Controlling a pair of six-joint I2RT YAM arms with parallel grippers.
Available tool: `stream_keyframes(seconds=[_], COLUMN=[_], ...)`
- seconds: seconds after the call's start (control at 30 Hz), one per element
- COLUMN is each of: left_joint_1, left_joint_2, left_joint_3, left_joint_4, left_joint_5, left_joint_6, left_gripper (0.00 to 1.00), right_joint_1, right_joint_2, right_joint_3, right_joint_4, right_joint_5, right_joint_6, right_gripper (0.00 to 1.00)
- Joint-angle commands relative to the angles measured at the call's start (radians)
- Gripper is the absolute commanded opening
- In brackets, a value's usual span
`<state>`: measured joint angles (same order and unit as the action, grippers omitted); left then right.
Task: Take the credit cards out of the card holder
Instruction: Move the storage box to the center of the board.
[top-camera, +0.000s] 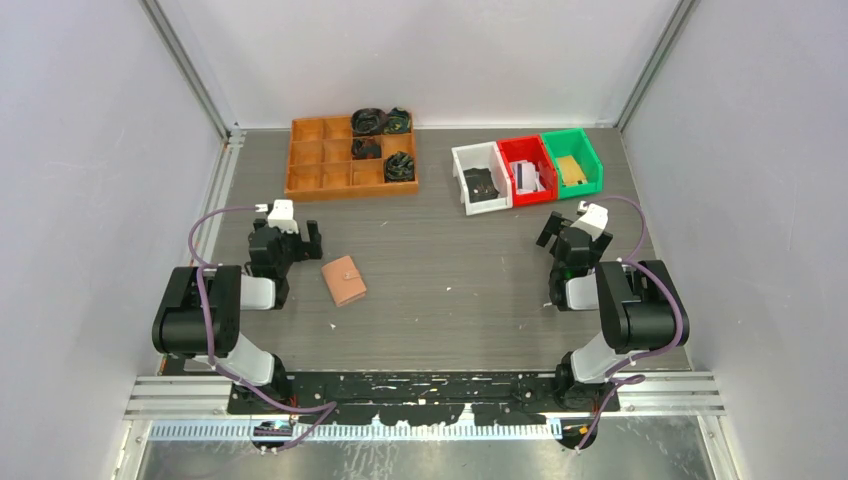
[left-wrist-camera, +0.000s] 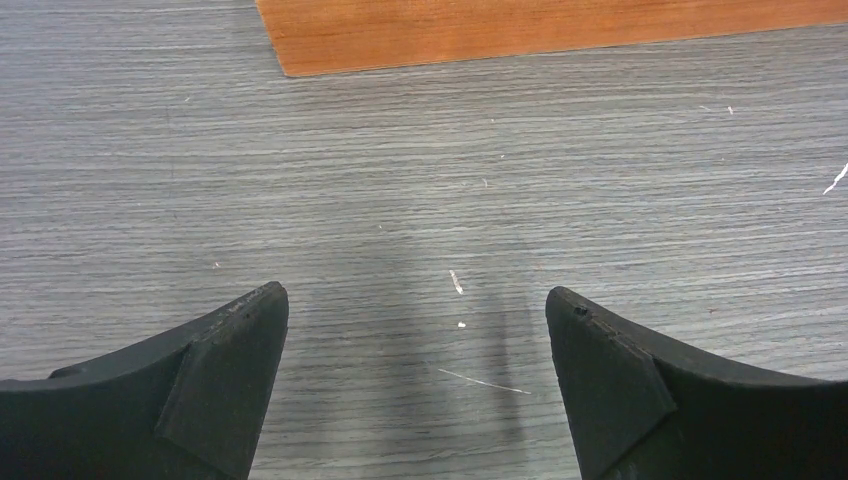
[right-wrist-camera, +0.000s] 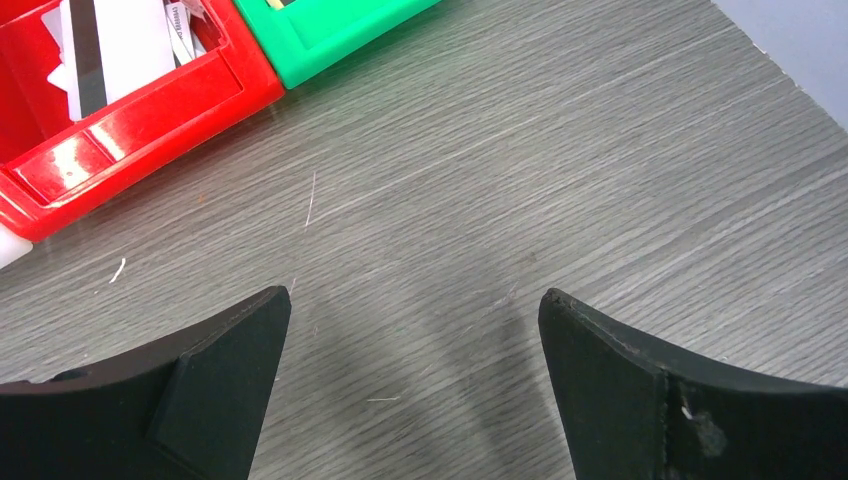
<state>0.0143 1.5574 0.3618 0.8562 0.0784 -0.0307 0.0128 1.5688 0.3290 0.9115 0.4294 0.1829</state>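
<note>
Risk I judged — the closed card holder (top-camera: 343, 280) could slide under one pinch; left gripper (left-wrist-camera: 417, 305) beside it, right gripper (right-wrist-camera: 415, 305) well apart, both were spread, empty.

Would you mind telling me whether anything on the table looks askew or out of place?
Only small things: the pink wallet lies closed at a slant, and white specks are scattered over the table. Nothing looks damaged or spilled.
</note>
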Motion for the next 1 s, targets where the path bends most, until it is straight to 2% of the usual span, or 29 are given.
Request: stream_keyframes(seconds=[0.0,0.1,0.2,0.3,0.43,0.5,0.57,0.63,0.77,0.9,0.97], left_joint_1=[-0.004,-0.004,0.018,0.042,0.044,0.047,0.054,0.061,0.071,0.094,0.098], left_joint_2=[-0.008,-0.008,-0.018,-0.088,-0.222,-0.257,-0.283,-0.299,-0.304,-0.327,-0.341], left_joint_3=[0.013,0.013,0.012,0.027,0.202,0.297,0.384,0.474,0.648,0.721,0.716], left_joint_4=[0.060,0.063,0.065,0.000,-0.425,-0.630,-0.770,-0.915,-1.144,-1.252,-1.280], left_joint_5=[-0.014,0.010,0.045,0.118,0.097,0.102,0.139,0.174,0.208,0.269,0.317], left_joint_6=[-0.001,0.008,-0.003,-0.007,0.017,0.049,0.075,0.075,0.057,0.041,0.037], left_gripper=[1.00,1.00,1.00,1.00,1.00,1.00,1.00,1.00,1.00,1.00,1.00], right_joint_1=[0.001,0.001,0.000,0.004,0.004,0.003,0.001,-0.029,-0.068,-0.057,-0.041], right_joint_2=[-0.020,-0.031,-0.082,-0.222,-0.360,-0.388,-0.387,-0.347,-0.201,-0.036,0.056], right_joint_3=[0.019,0.014,0.029,0.114,0.221,0.307,0.440,0.576,0.796,0.975,1.044], right_joint_4=[0.039,0.049,-0.020,-0.301,-0.509,-0.605,-0.770,-0.895,-1.023,-1.131,-1.162], right_joint_5=[-0.009,0.023,0.060,0.171,0.138,0.175,0.178,0.070,-0.324,-0.406,-0.445], right_joint_6=[0.006,0.018,0.023,0.077,0.095,0.153,0.244,0.291,0.296,0.304,0.289], right_gripper=[0.99,0.99,1.00,1.00,1.00,1.00,1.00,0.99,0.99,0.99,0.91])
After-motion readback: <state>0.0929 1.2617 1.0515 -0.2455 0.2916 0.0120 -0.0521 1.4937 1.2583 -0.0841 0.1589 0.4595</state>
